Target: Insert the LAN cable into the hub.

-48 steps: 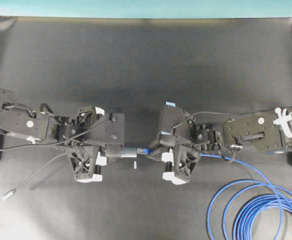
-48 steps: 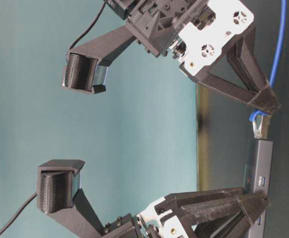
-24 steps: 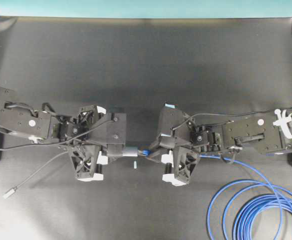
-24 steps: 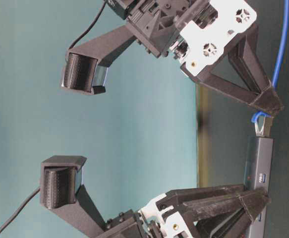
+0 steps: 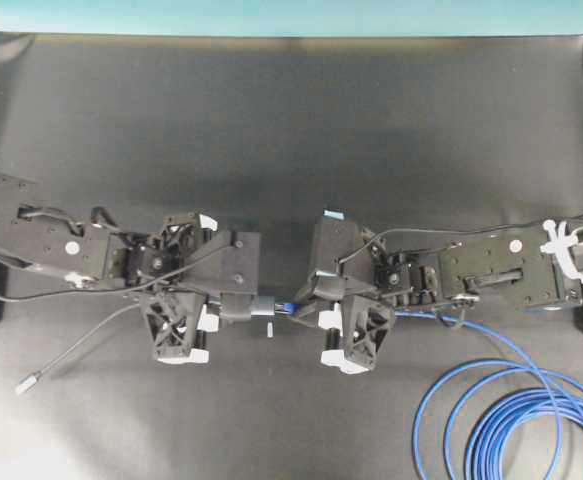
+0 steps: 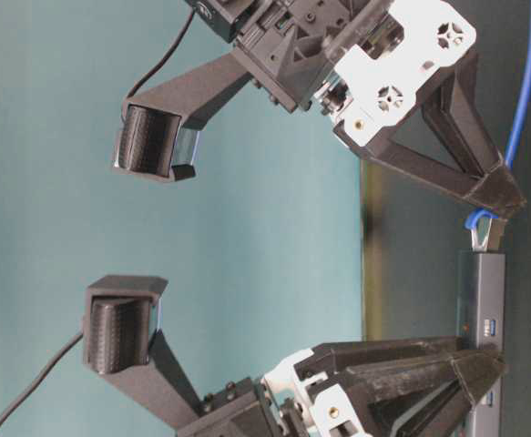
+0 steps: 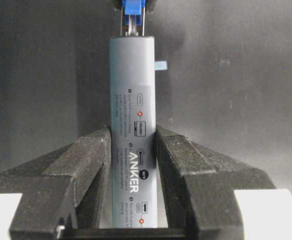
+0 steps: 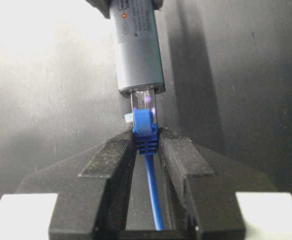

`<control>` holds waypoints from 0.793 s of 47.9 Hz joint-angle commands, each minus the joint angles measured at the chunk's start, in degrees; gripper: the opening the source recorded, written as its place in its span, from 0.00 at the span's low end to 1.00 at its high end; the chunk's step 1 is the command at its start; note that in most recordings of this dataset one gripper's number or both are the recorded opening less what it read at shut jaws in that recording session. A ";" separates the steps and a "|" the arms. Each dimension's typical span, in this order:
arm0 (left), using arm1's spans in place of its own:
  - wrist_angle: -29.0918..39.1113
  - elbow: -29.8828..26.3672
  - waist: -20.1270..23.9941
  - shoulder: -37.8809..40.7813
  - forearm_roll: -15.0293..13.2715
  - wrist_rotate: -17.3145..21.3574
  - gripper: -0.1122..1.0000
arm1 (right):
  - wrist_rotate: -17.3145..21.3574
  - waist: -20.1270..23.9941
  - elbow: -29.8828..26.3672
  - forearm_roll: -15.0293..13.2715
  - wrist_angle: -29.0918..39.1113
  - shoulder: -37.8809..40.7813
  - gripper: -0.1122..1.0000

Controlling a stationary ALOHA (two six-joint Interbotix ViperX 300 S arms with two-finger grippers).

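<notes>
Overhead exterior view: two black arms meeting nose to nose at the middle of a black cloth-covered table.

Left gripper: pinching the slim dark-grey rectangular hub by its long sides, lettered face up, far end pointing toward the other arm.

Right gripper: pressed together on the ribbed blue boot of the long bright-blue LAN cable, cable trailing back between the fingers.

Clear plug: straight in line with the hub, tip at or just inside the end port; depth impossible to judge.

Table-level exterior view: plug touching the hub's end face.

Small white tab: lying on the cloth just beside the joint.

Blue loops: coiled at the lower right.

Thin grey cord with silver plug: running off to the lower left.
</notes>
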 commanded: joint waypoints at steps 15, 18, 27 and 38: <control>1.14 -5.27 1.05 1.41 0.18 1.93 0.36 | -0.97 0.09 -2.99 -0.35 1.76 0.35 0.22; 1.14 -5.27 1.14 1.41 0.18 1.93 0.36 | -0.88 0.09 -2.81 -0.35 1.32 0.18 0.22; 1.14 -5.45 1.14 1.49 0.18 2.02 0.36 | -0.97 0.09 -2.72 -0.35 0.70 0.09 0.22; 1.05 -6.77 1.32 2.20 0.18 3.08 0.36 | -2.29 -0.09 -3.16 -0.79 0.18 0.35 0.22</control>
